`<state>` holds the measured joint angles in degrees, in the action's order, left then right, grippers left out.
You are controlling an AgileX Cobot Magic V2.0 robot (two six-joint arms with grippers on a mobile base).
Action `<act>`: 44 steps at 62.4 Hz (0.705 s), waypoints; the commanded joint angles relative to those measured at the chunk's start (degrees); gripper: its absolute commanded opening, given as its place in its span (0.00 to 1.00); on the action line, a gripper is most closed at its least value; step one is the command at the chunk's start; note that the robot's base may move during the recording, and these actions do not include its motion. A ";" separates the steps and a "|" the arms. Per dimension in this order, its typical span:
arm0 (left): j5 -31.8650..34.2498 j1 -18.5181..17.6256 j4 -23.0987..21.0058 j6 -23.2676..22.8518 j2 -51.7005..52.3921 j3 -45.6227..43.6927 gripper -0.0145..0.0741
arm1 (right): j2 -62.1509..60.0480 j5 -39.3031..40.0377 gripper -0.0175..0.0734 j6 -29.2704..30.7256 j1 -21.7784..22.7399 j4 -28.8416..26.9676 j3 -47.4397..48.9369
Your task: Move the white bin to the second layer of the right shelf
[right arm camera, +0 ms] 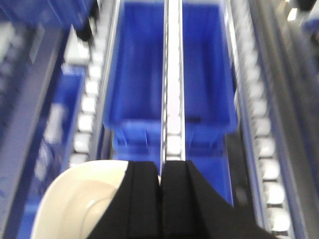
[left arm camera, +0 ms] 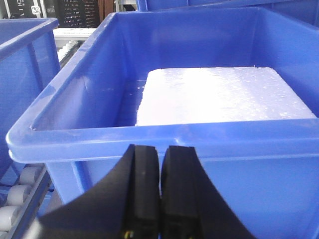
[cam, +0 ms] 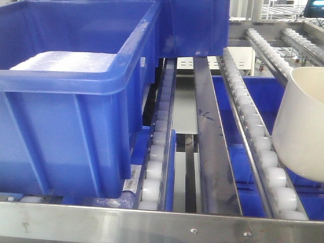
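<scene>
the white bin (cam: 302, 126) hangs at the right edge of the front view, tilted and clear of the rollers, above the right lane of the right shelf second layer (cam: 255, 136). it seems to be carried there so it can be lowered onto the roller rails, behind the riveted front bar (cam: 152, 223).

in the right wrist view the right end effector (right arm camera: 160, 199) has its fingers pressed together over the bin's rim (right arm camera: 75, 199). the picture is blurred, so it probably pinches the bin's wall, though the contact itself is not plain.

the left end effector (left arm camera: 159, 199) is closed on nothing and hovers just in front of a large blue crate (left arm camera: 164, 134) that holds a white foam slab (left arm camera: 224, 94). it appears parked out of the way on the left lane.

more blue crates (right arm camera: 169, 74) sit on the level below, seen between the rails, so the bin should come down squarely on the rollers and not slip between them.
</scene>
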<state>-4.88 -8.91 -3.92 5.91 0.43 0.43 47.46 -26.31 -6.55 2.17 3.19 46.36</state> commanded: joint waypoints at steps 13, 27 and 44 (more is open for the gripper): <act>4.88 -0.41 -0.31 -0.20 0.80 2.11 0.26 | -26.41 13.73 0.25 -0.01 0.28 0.98 -15.41; 4.88 -0.41 -0.31 -0.20 0.80 2.11 0.26 | -37.25 16.14 0.25 -0.01 0.28 0.98 -20.96; 4.88 -0.41 -0.31 -0.20 0.80 2.11 0.26 | -38.00 16.05 0.25 -0.01 0.28 0.98 -21.49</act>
<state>-4.88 -8.91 -3.92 5.91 0.43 0.43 8.85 -15.77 -6.64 2.17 3.32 23.43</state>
